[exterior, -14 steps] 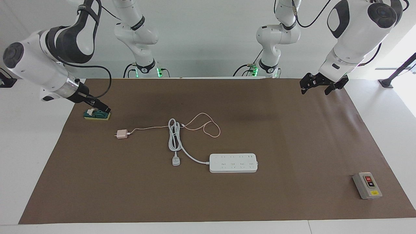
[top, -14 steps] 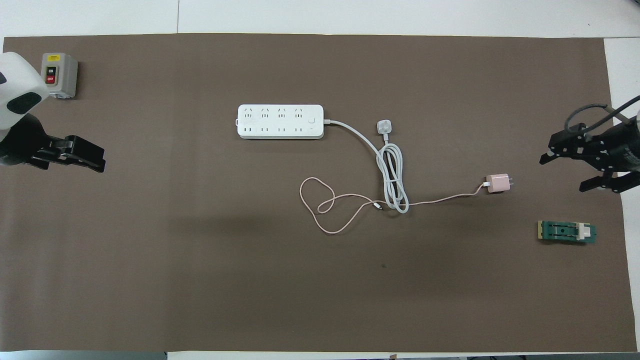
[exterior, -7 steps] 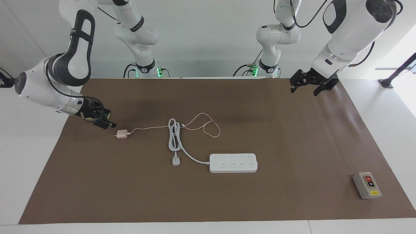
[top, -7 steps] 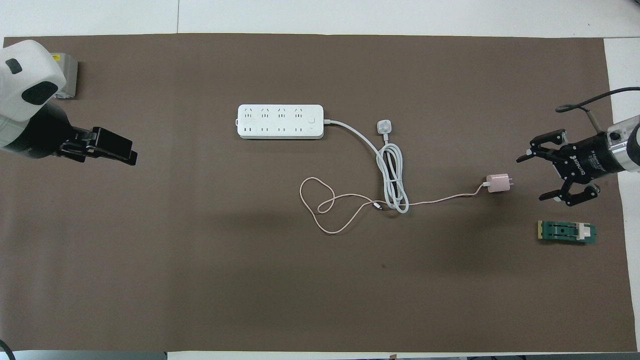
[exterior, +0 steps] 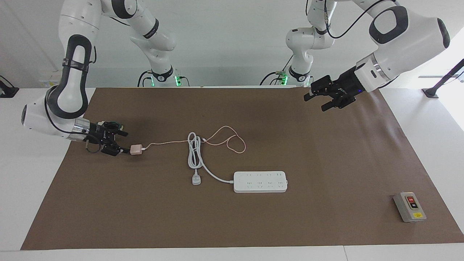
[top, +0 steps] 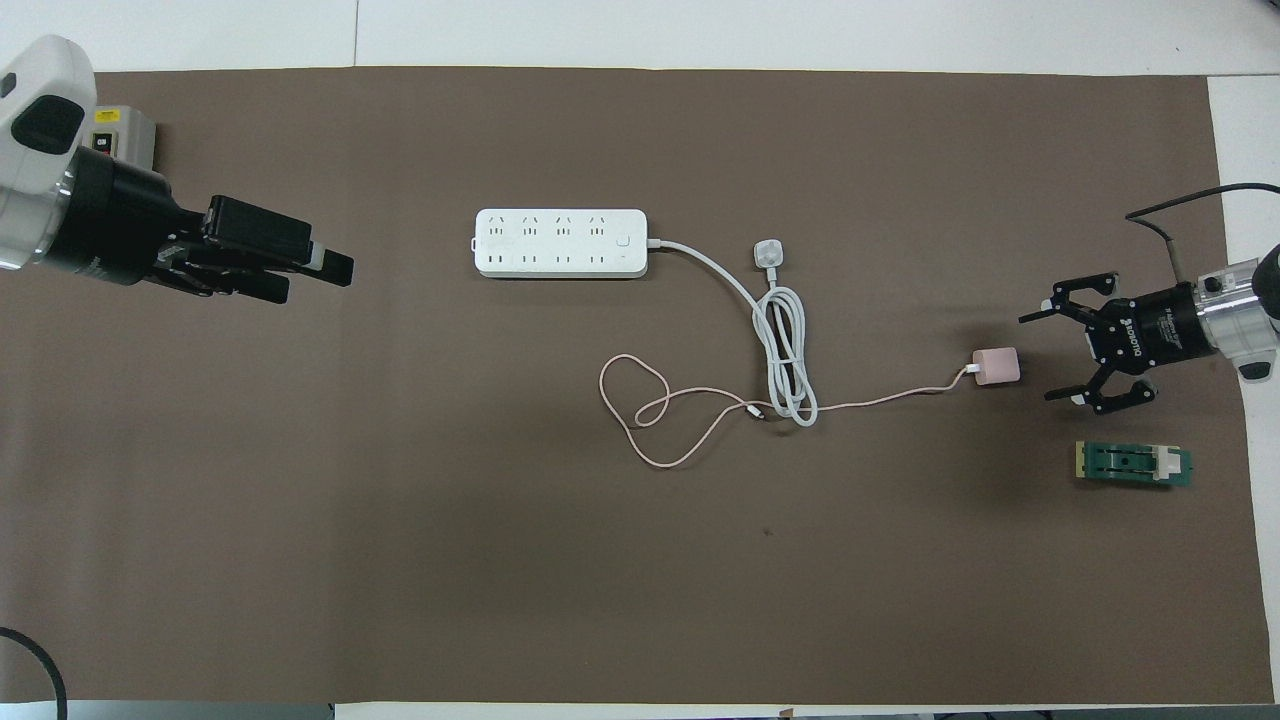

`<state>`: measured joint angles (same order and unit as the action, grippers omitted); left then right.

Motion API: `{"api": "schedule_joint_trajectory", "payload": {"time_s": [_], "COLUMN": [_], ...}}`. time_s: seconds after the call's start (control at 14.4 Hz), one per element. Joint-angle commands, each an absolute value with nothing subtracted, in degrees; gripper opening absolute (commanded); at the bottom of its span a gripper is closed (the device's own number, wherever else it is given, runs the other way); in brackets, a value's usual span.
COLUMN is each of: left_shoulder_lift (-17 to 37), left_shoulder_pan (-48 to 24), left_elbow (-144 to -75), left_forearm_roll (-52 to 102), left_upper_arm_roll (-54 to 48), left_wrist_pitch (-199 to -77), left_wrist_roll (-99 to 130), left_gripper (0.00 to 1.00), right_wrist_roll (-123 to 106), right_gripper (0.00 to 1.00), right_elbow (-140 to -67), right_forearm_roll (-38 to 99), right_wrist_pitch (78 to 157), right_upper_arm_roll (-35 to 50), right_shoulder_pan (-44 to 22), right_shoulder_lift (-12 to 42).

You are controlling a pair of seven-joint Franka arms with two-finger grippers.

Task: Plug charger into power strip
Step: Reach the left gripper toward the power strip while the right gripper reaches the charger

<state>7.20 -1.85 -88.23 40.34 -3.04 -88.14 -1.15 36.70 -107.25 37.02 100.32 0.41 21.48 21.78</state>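
Lying on the brown-covered counter [exterior: 326,152]: the charger [exterior: 136,149], looking light and rigid, its cable [exterior: 224,139] trailing limp. Approaching wide open at its prong end, the right tool [exterior: 123,141]; squeezing the cube's flat sides seeming safest. Hanging over bare counter, the left tool [exterior: 319,101], also spread.

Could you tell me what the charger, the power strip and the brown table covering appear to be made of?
The charger looks like matte pale-pink moulded plastic, with smooth faces. The power strip seems to be smooth white plastic, with rounded corners. The brown covering is flat, dull and faintly creased, probably paper or thin sheet; I cannot tell which.
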Motion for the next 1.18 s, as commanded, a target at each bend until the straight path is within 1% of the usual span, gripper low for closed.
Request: {"api": "schedule_joint_trajectory", "payload": {"time_s": [0.0,0.14,0.28,0.42,0.63,0.84,0.97,1.11], "left_shoulder_lift": [9.2,10.9,12.0,13.4,12.6,9.5,9.0,9.8], "left_shoulder_pan": [-0.4,-0.4,-1.0,-1.3,-2.4,-1.8,-1.7,-1.0], "left_elbow": [-89.9,-91.0,-93.4,-97.1,-106.1,-113.4,-116.1,-116.6], "left_forearm_roll": [50.3,55.9,59.8,67.5,75.9,79.9,82.1,86.3], "left_upper_arm_roll": [-3.2,-3.2,-3.5,-3.7,-3.8,-3.8,-3.8,-3.8], "left_wrist_pitch": [-88.6,-89.3,-93.3,-95.5,-98.7,-98.1,-97.7,-94.4], "left_wrist_roll": [-2.7,-4.6,-8.4,-12.5,-22.4,-26.7,-30.9,-33.7], "left_gripper": [1.0,1.0,1.0,1.0,1.0,1.0,1.0,1.0], "right_wrist_roll": [37.6,37.5,37.2,36.2,35.0,32.4,32.0,31.7], "right_gripper": [1.0,1.0,1.0,1.0,1.0,1.0,1.0,1.0], "right_elbow": [-109.0,-109.6,-109.8,-110.7,-111.1,-112.9,-113.0,-113.0], "right_forearm_roll": [42.9,43.2,44.7,45.4,45.5,45.5,45.5,45.8], "right_wrist_pitch": [100.6,101.2,102.9,104.0,104.1,107.2,107.8,108.5], "right_upper_arm_roll": [1.1,1.1,1.1,1.1,1.1,1.1,1.1,1.1], "right_shoulder_pan": [23.9,23.8,23.7,23.4,22.8,22.7,22.7,22.7], "right_shoulder_lift": [22.7,22.6,23.6,24.2,24.8,24.8,25.1,25.3]}}
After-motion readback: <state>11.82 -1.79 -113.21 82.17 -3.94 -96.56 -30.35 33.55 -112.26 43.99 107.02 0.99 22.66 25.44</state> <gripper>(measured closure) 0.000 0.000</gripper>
